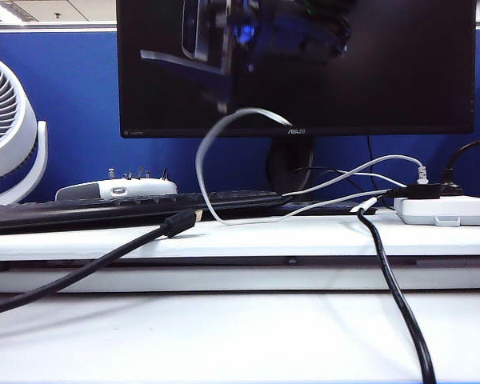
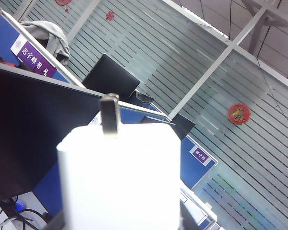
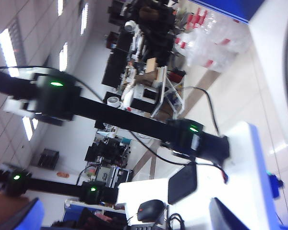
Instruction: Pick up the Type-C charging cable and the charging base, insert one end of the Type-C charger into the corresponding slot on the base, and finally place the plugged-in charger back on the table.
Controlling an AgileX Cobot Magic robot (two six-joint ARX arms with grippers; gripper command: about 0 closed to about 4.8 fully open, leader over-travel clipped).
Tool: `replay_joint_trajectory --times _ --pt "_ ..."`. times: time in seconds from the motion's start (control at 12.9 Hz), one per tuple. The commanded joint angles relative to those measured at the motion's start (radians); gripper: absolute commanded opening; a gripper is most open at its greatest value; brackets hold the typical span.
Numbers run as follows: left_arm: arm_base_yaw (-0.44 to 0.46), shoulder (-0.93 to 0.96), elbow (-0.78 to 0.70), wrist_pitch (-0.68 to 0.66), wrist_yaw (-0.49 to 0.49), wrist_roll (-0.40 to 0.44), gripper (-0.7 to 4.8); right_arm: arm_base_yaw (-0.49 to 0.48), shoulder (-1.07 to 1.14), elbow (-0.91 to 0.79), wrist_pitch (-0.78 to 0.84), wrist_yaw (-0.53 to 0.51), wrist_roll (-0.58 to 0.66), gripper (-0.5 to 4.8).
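Observation:
The charging base (image 2: 120,182), a white boxy block with a metal prong pointing up, fills the lower middle of the left wrist view. My left gripper (image 2: 125,223) is shut on it, and only dark slivers of its fingers (image 2: 62,224) show beside the block. The Type-C charging cable (image 1: 200,164), a thin white cord, arcs up in a loop in front of the monitor and runs down onto the ledge; nothing in view holds it. The right wrist view looks across the room and shows the tips of my open right jaws at its bottom edge. A blurred gripper appears at the top of the exterior view.
A black monitor (image 1: 304,72) stands behind a keyboard (image 1: 128,210) on the raised ledge (image 1: 304,238). Thick black cables (image 1: 396,296) cross the white table (image 1: 224,336). A flat white box with black plugs (image 1: 444,210) sits at the right, a white fan (image 1: 8,128) at the left.

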Motion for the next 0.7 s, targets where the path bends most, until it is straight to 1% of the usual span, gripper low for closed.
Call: replay_joint_trajectory --times 0.08,0.16,0.23,0.31,0.39,0.47,0.54,0.62,0.7 --pt "0.000 -0.008 0.006 0.035 -0.002 -0.006 0.79 -0.010 -0.094 0.153 0.015 0.077 0.011 4.79" --pt "0.000 -0.010 0.006 0.040 0.001 -0.006 0.79 -0.040 -0.168 0.159 -0.154 0.573 -0.087 4.79" --pt "0.000 -0.012 0.006 0.050 0.000 -0.006 0.79 -0.006 -0.172 0.157 -0.485 1.029 -0.397 4.79" --pt "0.000 -0.012 0.006 0.066 0.000 -0.006 0.79 0.094 -0.176 0.043 -0.563 1.206 -0.514 4.79" --pt "0.000 -0.012 0.006 0.080 0.001 -0.007 0.79 0.150 -0.177 -0.047 -0.564 1.267 -0.581 4.79" --pt "0.000 -0.012 0.006 0.080 0.000 -0.007 0.79 0.167 -0.179 -0.118 -0.564 1.289 -0.612 4.79" --pt "0.000 -0.012 0.006 0.080 0.002 -0.007 0.79 0.164 -0.182 -0.190 -0.564 1.336 -0.661 4.79" --pt "0.000 -0.012 0.006 0.080 0.002 -0.007 0.79 0.163 -0.180 -0.311 -0.457 1.437 -0.727 4.79" --pt "0.000 -0.012 0.006 0.080 0.005 -0.007 0.79 0.164 -0.178 -0.321 -0.324 1.492 -0.789 4.79"
